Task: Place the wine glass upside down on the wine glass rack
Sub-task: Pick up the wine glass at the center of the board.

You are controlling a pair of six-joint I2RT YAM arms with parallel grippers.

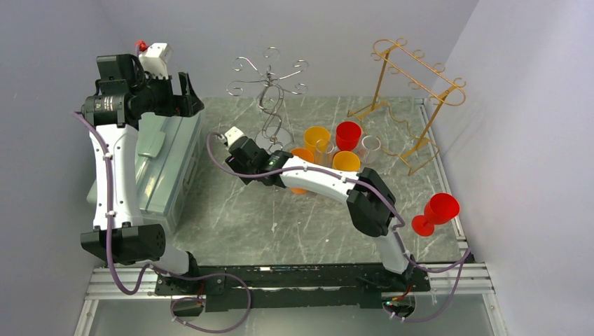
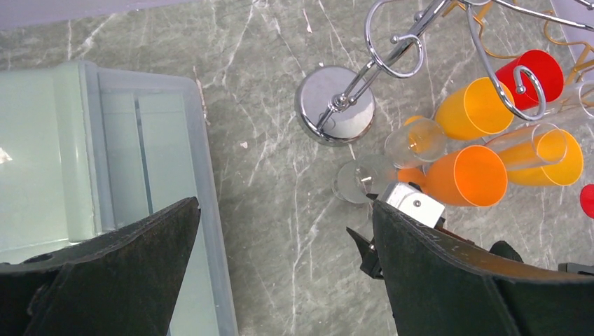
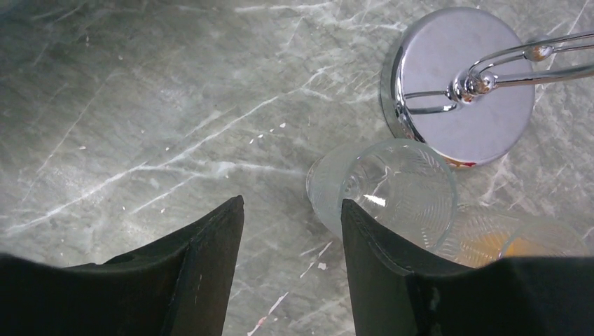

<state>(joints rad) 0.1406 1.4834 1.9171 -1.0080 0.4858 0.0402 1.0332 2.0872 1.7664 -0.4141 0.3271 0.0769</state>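
Observation:
A clear wine glass point(image 3: 392, 189) stands upright on the marble table next to the round base point(image 3: 459, 77) of the chrome rack point(image 1: 270, 84); it also shows in the left wrist view point(image 2: 413, 140). My right gripper point(image 3: 292, 203) is open and empty, low over the table, its right finger point(image 3: 378, 266) just beside the glass while the gap between the jaws holds only bare table. In the top view it point(image 1: 245, 155) reaches left in front of the rack base. My left gripper point(image 1: 188, 98) is open and empty, held high at the back left point(image 2: 285, 203).
Orange point(image 1: 316, 136), red point(image 1: 348, 133) and yellow point(image 1: 346, 161) glasses cluster right of the chrome rack. A red wine glass point(image 1: 436, 212) stands upright near the right edge. A gold rack point(image 1: 413, 91) stands at the back right. A pale green bin point(image 1: 168, 168) sits at the left.

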